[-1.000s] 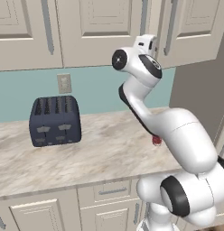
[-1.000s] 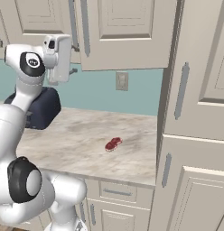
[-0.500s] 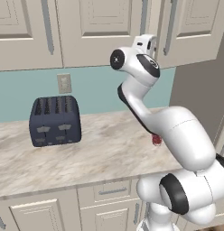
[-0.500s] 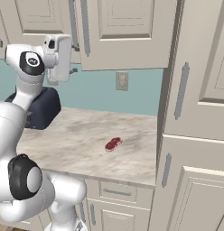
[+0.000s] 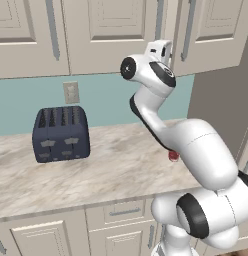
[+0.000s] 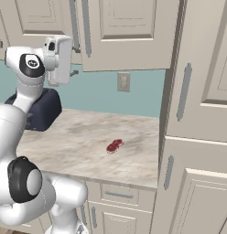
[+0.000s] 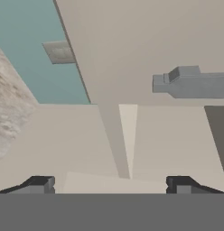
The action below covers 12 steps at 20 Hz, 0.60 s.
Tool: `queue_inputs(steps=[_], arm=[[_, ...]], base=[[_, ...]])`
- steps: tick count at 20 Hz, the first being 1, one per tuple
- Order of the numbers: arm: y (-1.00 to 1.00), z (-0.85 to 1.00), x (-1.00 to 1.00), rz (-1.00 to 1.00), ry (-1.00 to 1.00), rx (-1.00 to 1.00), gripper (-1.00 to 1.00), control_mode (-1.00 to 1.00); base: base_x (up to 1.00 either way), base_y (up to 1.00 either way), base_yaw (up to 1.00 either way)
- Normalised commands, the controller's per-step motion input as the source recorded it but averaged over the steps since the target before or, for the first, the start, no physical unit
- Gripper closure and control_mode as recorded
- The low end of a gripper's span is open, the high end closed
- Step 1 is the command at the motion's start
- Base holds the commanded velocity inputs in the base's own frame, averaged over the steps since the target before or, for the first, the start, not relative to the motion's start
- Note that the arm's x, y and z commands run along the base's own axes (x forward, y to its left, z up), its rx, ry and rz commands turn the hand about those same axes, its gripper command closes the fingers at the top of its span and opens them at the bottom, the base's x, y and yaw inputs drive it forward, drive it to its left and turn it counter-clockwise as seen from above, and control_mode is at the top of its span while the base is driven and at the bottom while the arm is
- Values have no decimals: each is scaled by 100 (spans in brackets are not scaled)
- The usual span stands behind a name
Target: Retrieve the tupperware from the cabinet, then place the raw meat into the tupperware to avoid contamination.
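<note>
The cabinet (image 5: 111, 35) (image 6: 124, 32) hangs above the counter with its right-hand raised-panel door partly open; the tupperware is hidden. My gripper (image 7: 110, 185) (image 6: 73, 68) is raised to the cabinet's lower edge and stands open, with nothing between its fingertips (image 7: 39, 184). In the hand view, a grey bar handle (image 7: 195, 83) lies just ahead and to the right, and the gap between two doors runs across the picture. The raw meat (image 6: 115, 146) is a small red chunk on the marble counter, partly behind my arm in the left base view (image 5: 173, 156).
A dark blue toaster (image 5: 61, 132) (image 6: 42, 109) stands at the left of the counter (image 5: 106, 170). A wall outlet (image 5: 71, 92) (image 6: 123, 82) sits on the teal backsplash. A tall beige cabinet unit (image 6: 197, 114) bounds the counter on the right.
</note>
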Motion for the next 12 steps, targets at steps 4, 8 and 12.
queue_inputs(steps=[4,8,12], arm=[[0,-6,11,0,0,-1,-100,-100],[-11,-6,26,0,1,0,-100,-100],[-27,-3,28,0,5,0,-100,-100]], base=[[0,0,0],[0,0,0],[0,0,0]])
